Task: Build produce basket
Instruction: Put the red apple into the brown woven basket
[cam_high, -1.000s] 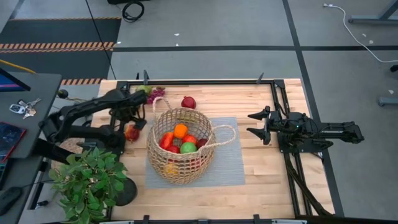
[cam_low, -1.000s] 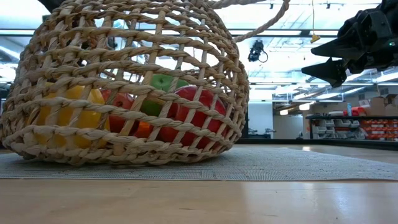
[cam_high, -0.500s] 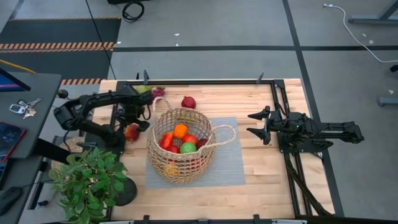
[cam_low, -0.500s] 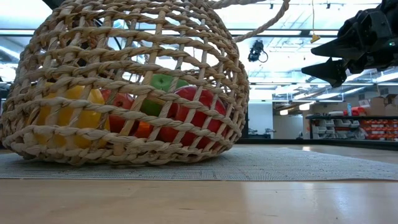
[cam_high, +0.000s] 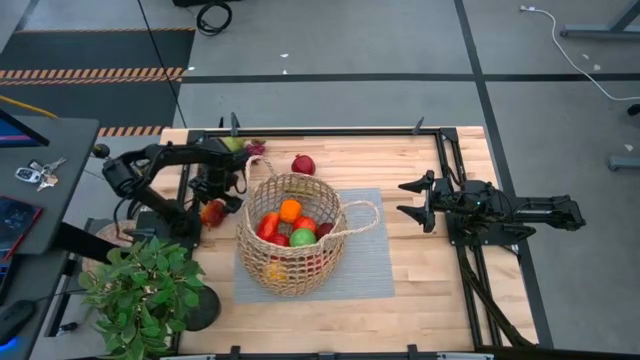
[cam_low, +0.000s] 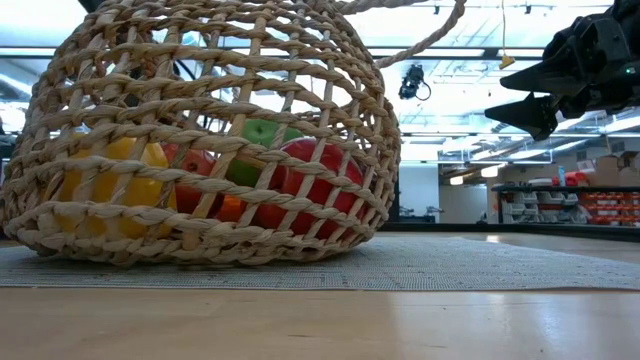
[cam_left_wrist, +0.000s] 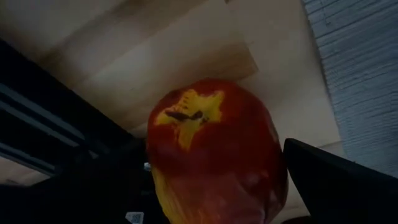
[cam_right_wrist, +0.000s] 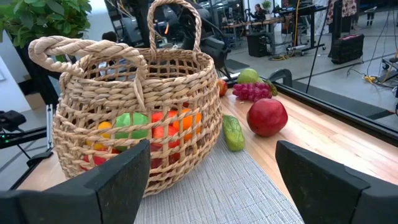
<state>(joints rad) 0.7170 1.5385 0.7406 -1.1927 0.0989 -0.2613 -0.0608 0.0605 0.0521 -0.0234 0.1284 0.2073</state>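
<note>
basket (cam_high: 290, 232): round, tan wicker with open-weave sides and two thin loop handles; stands on a grey ribbed mat (cam_high: 365, 265) in the middle of the bench (cam_high: 420, 270).
produce in basket (cam_high: 288, 226): smooth toy pieces, orange, red, green and yellow, seen through the weave.
red-and-yellow apple (cam_left_wrist: 211, 155): glossy and rounded, on bare wood near the bench's left edge, just beside the mat.
left gripper (cam_high: 213, 190): above that apple, claw spread wide, one dark finger (cam_left_wrist: 342, 186) beside the fruit, nothing gripped.
far edge of bench: dark red pomegranate (cam_right_wrist: 267, 117), purple grape bunch (cam_right_wrist: 252, 91), green pear (cam_right_wrist: 248, 76).
cucumber (cam_right_wrist: 233, 132): small, green, oblong, at the mat's far edge.
right gripper (cam_high: 412, 201): at the bench's right side, well apart from the basket, claw open and empty.
potted plant (cam_high: 140, 285): leafy, at the near left corner.
</note>
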